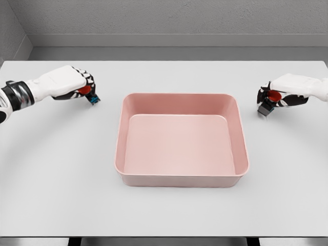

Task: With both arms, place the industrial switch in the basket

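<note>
The left robot hand [82, 88], at the upper left of the frame, curls round a red-capped industrial switch [91, 96], and the right robot hand [274, 96], at the upper right, grips a second switch [267, 104]. Both should carry inward over the pink basket [180, 97] at centre before releasing above its floor. Fingers cover most of each switch, so contact with the bench [56, 174] is unclear.

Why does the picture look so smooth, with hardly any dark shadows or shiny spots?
In the head view, the light is soft and even: no glare on the white table, only faint shading inside the pink basket and small dark patches under the left hand and right hand; everything looks equally sharp, though the small switches they hold are too tiny to read clearly.
</note>
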